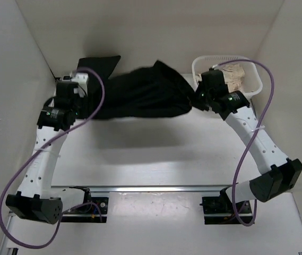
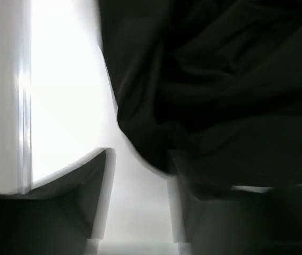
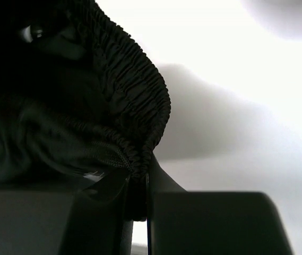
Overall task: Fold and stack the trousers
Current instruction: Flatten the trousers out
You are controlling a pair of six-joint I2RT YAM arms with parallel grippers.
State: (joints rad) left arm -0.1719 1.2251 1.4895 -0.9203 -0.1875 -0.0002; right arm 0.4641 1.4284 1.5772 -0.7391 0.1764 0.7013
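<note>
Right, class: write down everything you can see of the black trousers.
The black trousers are thin, soft-looking cloth, crumpled and unfolded. They are strung between the two arms at the far side of the table and cast a shadow below. The gathered elastic waistband is pinched in the right gripper. At the other end, folds hang against one finger of the left gripper, whose fingers stand apart.

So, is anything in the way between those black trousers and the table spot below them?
Nothing visible. The right end effector pinches the trousers by the waistband, and the table below is bare. The basket sits off to the right.
</note>
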